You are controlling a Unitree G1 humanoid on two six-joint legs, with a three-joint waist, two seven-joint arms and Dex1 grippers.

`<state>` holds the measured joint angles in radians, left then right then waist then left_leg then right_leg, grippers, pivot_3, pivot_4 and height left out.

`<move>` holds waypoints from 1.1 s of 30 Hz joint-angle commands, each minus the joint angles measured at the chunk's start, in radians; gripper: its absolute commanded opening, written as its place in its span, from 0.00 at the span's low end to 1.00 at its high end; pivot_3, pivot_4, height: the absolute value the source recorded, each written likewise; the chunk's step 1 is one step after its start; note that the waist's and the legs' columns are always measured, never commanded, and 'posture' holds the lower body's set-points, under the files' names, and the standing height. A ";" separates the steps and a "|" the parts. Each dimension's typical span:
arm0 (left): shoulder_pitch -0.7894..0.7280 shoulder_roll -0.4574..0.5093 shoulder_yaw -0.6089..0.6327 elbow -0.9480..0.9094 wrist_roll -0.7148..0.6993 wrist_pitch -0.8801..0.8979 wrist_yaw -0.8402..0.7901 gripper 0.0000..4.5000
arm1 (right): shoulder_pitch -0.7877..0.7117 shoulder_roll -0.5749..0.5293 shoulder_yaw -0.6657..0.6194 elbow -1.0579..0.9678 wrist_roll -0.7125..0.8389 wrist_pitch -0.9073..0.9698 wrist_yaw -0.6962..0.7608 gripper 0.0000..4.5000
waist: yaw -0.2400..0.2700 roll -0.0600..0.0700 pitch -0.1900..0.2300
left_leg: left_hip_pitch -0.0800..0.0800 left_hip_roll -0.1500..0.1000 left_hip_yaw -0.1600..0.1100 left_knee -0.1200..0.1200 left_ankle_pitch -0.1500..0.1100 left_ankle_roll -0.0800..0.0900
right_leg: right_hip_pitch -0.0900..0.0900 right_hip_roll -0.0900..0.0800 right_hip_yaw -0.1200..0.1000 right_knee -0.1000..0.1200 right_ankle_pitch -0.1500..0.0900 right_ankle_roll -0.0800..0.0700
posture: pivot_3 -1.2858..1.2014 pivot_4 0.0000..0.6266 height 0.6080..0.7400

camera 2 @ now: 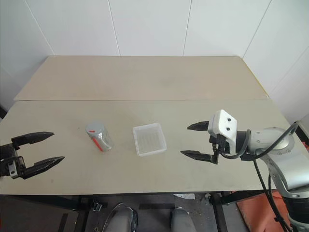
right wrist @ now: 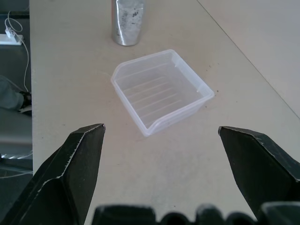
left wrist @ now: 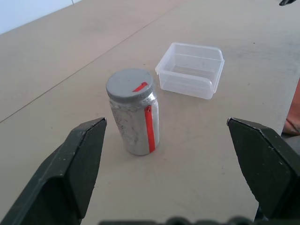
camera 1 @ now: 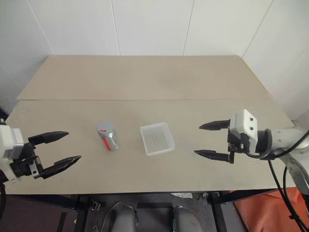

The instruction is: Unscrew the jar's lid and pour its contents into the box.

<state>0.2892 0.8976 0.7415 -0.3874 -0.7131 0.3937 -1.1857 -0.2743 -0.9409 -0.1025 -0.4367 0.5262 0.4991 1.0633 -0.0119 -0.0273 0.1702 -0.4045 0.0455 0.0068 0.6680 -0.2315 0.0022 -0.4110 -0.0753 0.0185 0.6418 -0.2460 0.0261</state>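
The jar (camera 1: 109, 137) stands upright on the table, silvery with a red strip down its side, and its grey lid (left wrist: 130, 86) sits on top. The contents cannot be made out through its wall. Just to its right lies the box (camera 1: 157, 138), a shallow translucent tray with a ribbed floor (right wrist: 154, 98), nothing inside. My left gripper (camera 1: 62, 150) hovers open to the left of the jar, pointing at it, well apart from it. My right gripper (camera 1: 212, 140) hangs open to the right of the box, aimed at it with a clear gap.
The beige table (camera 1: 145, 82) has a seam running across it behind the jar and box. White walls close in at the back and right. An orange object (camera 1: 270, 212) lies on the floor at the lower right, beyond the table's front edge.
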 commanded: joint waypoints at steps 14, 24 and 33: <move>0.123 -0.217 -0.025 -0.230 0.053 -0.007 0.269 0.99 | -0.092 0.035 0.008 0.026 -0.009 -0.034 -0.007 1.00 | -0.003 0.000 0.000 | 0.000 0.000 0.000 0.000 0.000 0.000 | 0.000 0.000 0.001 0.000 0.000 0.000 | 0.52 0.24 1.00; -0.008 -0.446 -0.390 -0.360 0.245 0.114 0.742 0.99 | -0.213 0.052 0.058 0.046 0.003 0.008 0.005 1.00 | 0.012 -0.001 -0.001 | 0.005 -0.002 -0.001 0.001 0.000 0.000 | 0.006 0.000 0.001 0.000 0.000 0.000 | 0.52 0.24 1.00; -0.103 -0.560 -0.568 -0.304 0.392 0.149 0.960 0.99 | -0.207 0.047 0.047 0.018 -0.004 -0.005 -0.013 1.00 | 0.012 -0.001 -0.001 | 0.005 -0.002 -0.001 0.000 0.000 0.000 | 0.006 0.000 0.001 0.000 0.001 0.000 | 0.52 0.24 1.00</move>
<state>0.2067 0.3488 0.1821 -0.6914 -0.3503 0.5775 -0.2510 -0.4664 -0.8873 -0.0248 -0.3809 0.5202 0.5031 1.0611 -0.0001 -0.0283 0.1697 -0.3996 0.0435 0.0053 0.6685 -0.2315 0.0023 -0.4050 -0.0752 0.0196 0.6422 -0.2455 0.0260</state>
